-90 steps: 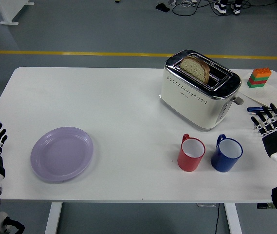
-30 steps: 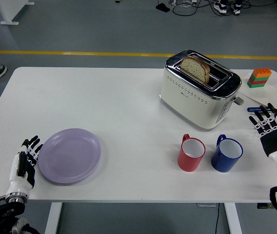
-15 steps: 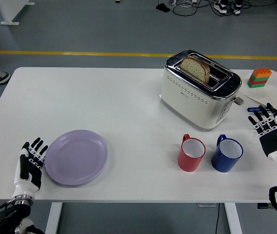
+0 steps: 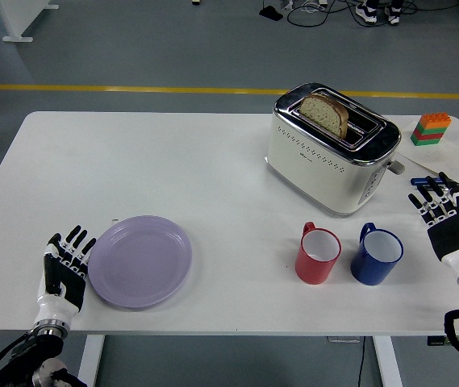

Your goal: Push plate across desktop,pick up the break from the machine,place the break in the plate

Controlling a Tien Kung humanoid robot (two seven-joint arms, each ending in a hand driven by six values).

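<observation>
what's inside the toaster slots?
One slice of bread stands in a slot of the toaster, top half poking out. Its lower part is hidden inside. The other slot looks empty from above.

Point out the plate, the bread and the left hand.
plate (image 4: 140,260): head view, centre of the dish.
bread (image 4: 323,113): head view, slice's exposed face.
left hand (image 4: 64,269): head view, back of the hand.

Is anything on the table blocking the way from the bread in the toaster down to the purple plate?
Nothing visible does. The table between the toaster holding the bread and the plate is bare; the red mug stands off to the right.
</observation>
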